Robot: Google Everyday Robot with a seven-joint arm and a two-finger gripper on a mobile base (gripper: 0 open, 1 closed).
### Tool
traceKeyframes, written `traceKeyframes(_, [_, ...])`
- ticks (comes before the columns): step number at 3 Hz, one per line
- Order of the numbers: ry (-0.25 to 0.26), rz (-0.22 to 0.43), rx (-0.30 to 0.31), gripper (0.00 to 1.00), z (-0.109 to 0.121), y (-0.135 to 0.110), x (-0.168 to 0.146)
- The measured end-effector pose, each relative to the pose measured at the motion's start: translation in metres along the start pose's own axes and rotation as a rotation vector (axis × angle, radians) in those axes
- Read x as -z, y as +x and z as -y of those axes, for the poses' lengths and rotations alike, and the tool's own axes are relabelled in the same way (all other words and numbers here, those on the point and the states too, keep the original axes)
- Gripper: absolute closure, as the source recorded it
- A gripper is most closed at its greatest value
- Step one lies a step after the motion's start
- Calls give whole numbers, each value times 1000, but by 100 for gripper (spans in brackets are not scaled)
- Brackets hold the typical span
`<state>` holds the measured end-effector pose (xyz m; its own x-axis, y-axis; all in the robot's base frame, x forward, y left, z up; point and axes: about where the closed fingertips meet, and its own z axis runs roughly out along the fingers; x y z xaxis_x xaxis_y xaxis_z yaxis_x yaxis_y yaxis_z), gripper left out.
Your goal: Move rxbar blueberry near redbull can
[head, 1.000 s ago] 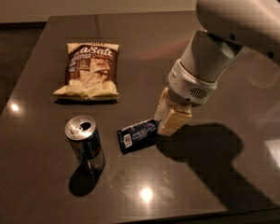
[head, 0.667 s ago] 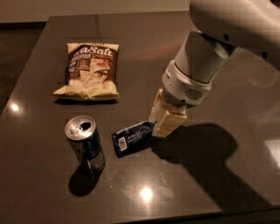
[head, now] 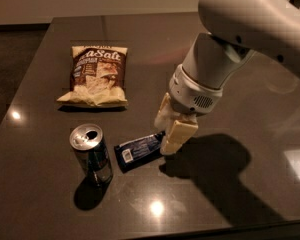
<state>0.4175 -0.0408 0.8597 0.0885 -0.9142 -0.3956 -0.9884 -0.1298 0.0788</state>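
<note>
The rxbar blueberry, a small dark blue wrapped bar with white lettering, lies flat on the dark table. Its left end is just right of the redbull can, which stands upright with its silver top and pull-tab opening showing. A narrow gap separates the two. My gripper comes down from the upper right. Its cream fingers are open at the bar's right end, which they hide.
A brown-and-cream chip bag lies behind the can, toward the table's back left. The table's front edge runs below the can. My arm and its shadow cover the right half.
My gripper has moved left and slightly toward the front, taking the bar with it. The bar's left end now sits much closer to the can.
</note>
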Motion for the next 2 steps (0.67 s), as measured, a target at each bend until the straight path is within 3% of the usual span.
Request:
traceKeyframes(1, [4,0,2,0,0,-1,0])
traceKeyframes(2, [4,0,2,0,0,-1,0])
